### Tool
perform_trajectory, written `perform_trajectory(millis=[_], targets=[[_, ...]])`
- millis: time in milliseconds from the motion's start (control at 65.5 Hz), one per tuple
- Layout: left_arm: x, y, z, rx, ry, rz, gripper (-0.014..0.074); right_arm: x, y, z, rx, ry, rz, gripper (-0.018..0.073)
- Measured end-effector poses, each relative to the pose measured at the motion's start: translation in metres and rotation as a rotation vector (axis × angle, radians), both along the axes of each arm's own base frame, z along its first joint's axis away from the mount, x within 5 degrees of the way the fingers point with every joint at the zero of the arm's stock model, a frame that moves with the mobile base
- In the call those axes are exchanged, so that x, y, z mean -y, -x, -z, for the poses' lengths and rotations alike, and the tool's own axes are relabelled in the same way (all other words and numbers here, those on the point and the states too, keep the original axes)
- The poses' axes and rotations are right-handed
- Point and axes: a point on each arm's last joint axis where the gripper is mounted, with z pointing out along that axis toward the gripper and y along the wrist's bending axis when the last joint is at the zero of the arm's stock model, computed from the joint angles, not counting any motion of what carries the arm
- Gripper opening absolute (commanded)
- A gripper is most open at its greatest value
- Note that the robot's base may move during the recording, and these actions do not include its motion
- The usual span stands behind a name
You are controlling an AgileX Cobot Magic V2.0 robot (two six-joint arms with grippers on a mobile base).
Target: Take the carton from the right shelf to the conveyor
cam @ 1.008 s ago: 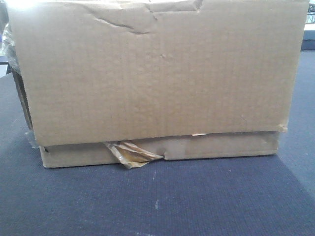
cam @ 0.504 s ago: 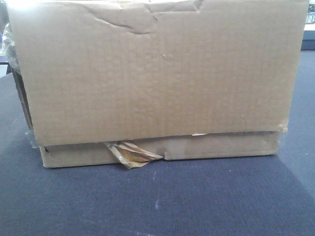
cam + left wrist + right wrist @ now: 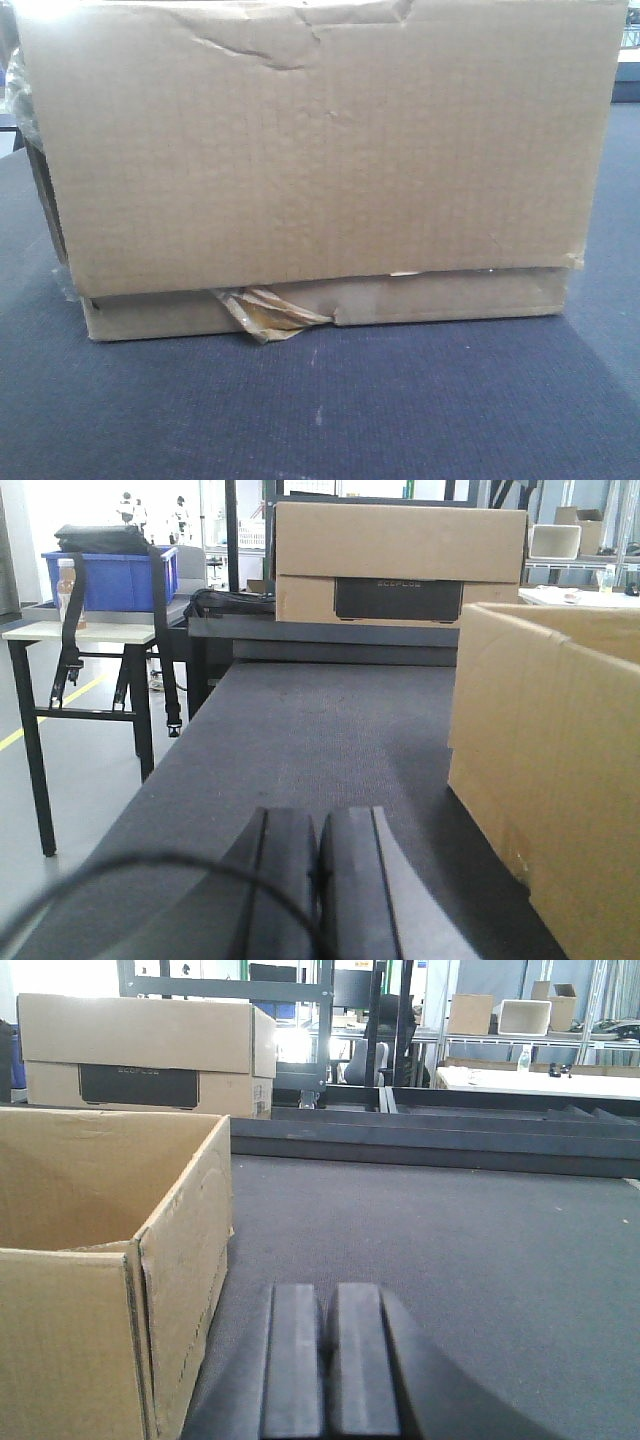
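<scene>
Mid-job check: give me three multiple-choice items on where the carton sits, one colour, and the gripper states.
1. The plain brown corrugated cardboard carton rests on:
A. the dark grey-navy woven conveyor belt
B. a steel shelf rail
C. the floor

2. The plastic bin on the side table in the left wrist view is:
A. red
B. blue
C. green

3. The left gripper and right gripper are:
A. both clamped on the carton
B. one open, one shut
C. both shut, holding nothing

Answers:
1 A, the carton's bottom edge meets the belt.
2 B, its walls are plainly blue.
3 C, each pair of black fingers is pressed together beside the carton.
</scene>
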Motion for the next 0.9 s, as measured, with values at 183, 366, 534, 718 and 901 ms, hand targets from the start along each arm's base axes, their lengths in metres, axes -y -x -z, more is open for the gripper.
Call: perform_trajectory(millis=[183, 366, 534, 718, 901], targets=[[0.000, -0.003, 0.014, 0.013, 0.034, 0.007, -0.0008, 0.000, 0.000, 0.000, 0.000, 0.000, 0.000, -0.0069], [0.000, -0.003, 0.015, 0.013, 0.034, 0.007, -0.0008, 0.000, 0.000, 0.000, 0.002, 0.000, 0.000, -0.0069], [0.000, -0.003, 0.015, 0.017, 0.033, 0.007, -0.0008, 0.000, 0.000, 0.000, 0.002, 0.000, 0.000, -0.0069], [0.000, -0.003, 0.015, 0.019, 0.033, 0.008, -0.0008, 0.000, 0.000, 0.000, 0.002, 0.000, 0.000, -0.0069], [0.000, -0.003, 0.015, 0.021, 0.033, 0.008, -0.0008, 0.000, 0.000, 0.000, 0.002, 0.000, 0.000, -0.0069]])
